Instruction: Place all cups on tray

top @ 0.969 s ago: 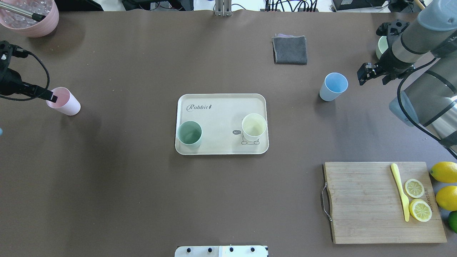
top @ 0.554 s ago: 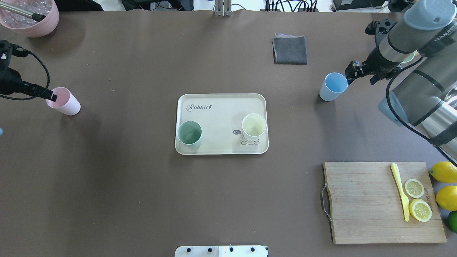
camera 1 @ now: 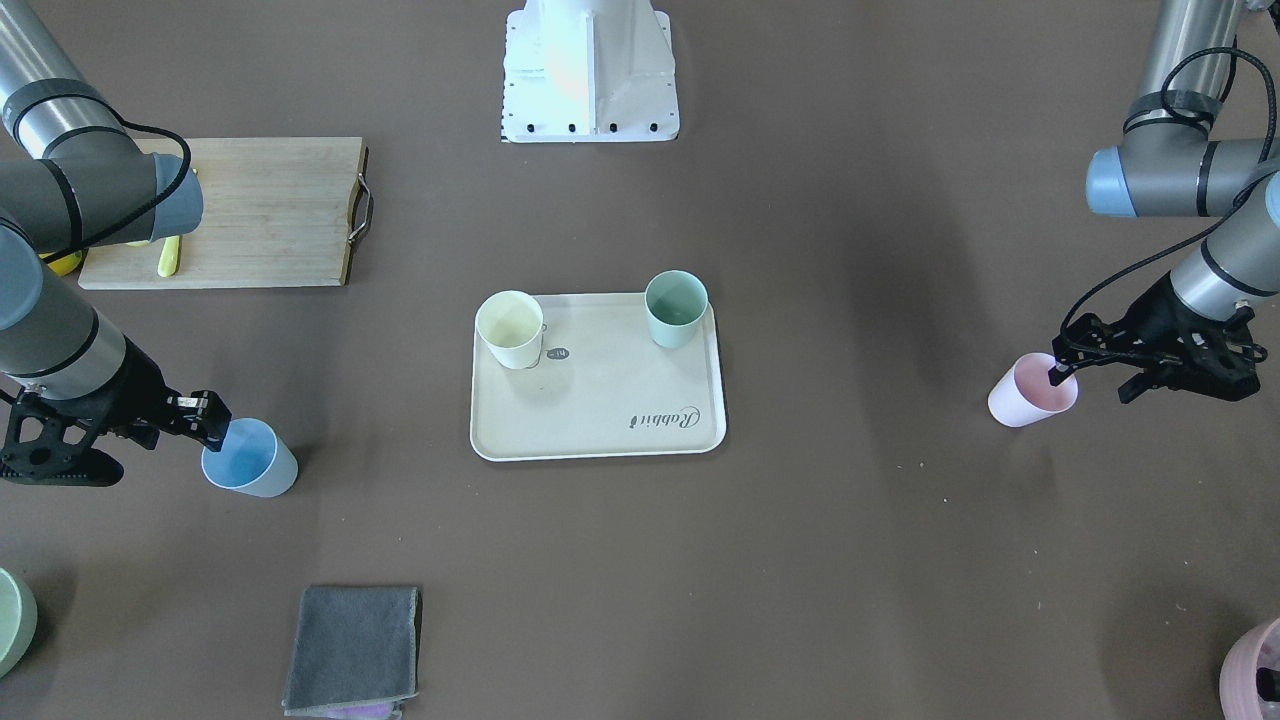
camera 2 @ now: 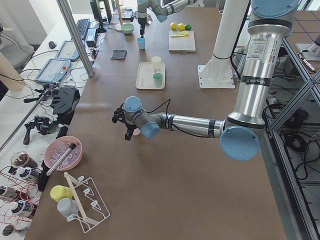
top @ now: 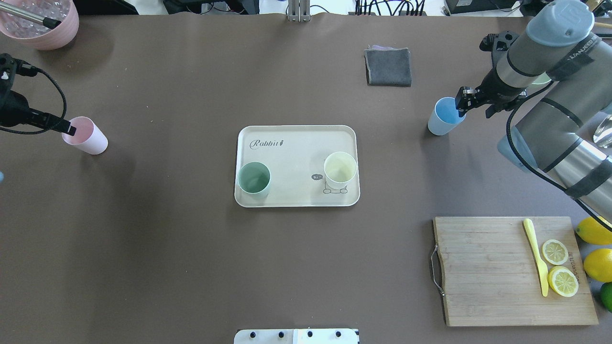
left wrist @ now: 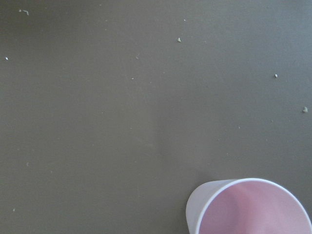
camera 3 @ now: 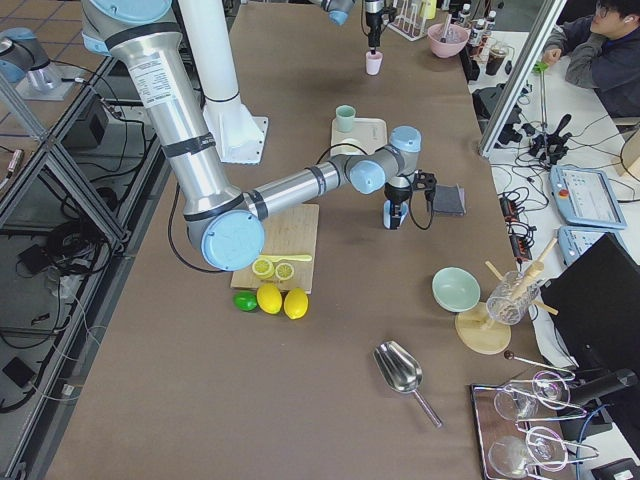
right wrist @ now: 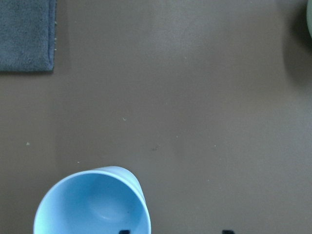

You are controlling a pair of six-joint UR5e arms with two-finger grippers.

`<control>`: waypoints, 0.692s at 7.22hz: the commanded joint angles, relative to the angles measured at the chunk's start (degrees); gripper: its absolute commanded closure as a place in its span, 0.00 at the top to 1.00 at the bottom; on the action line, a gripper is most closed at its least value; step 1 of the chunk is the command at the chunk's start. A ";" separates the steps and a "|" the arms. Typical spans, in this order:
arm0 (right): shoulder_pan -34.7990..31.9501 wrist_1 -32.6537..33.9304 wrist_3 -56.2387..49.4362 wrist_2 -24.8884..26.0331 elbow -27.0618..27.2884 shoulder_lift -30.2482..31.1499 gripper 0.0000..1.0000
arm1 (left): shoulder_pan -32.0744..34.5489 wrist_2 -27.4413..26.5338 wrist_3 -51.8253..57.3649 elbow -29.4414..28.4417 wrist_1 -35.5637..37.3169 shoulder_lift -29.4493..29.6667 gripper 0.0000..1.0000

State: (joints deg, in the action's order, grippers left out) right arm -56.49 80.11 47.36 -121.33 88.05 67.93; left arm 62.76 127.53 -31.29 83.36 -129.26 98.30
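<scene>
Cropped cups
The pink cup (left wrist: pixel 253 209) and light blue cup (right wrist: pixel 92 204) run off their wrist views' bottom edges.

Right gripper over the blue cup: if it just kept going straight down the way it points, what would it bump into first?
Probably the blue cup: the right gripper hangs open over its rim, one finger inside, one outside. Depth is unclear, though.
</scene>
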 commanded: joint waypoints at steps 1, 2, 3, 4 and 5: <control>1.03 0.04 0.63 0.65 -0.25 -0.25 0.67 | 0.00 0.00 0.00 -0.04 -0.47 -0.12 0.93; 1.38 -0.57 2.11 0.65 -0.68 -0.60 0.60 | 0.00 0.00 0.00 -0.04 -0.47 -0.13 0.88; 1.73 -0.83 2.38 0.65 -0.86 -0.60 0.20 | 0.00 0.00 0.00 -0.04 -0.47 -0.13 0.58; 1.82 -0.84 2.39 0.74 -1.04 -0.60 0.00 | 0.00 0.00 0.09 -0.04 -0.56 -0.04 0.25; 2.17 -0.92 2.30 0.83 -1.13 -0.60 0.00 | 0.00 0.00 0.18 -0.04 -0.56 -0.12 0.00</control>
State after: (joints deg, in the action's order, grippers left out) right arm -54.68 79.31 49.63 -120.60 87.09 67.35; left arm 62.75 127.53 -31.21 83.32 -129.78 98.20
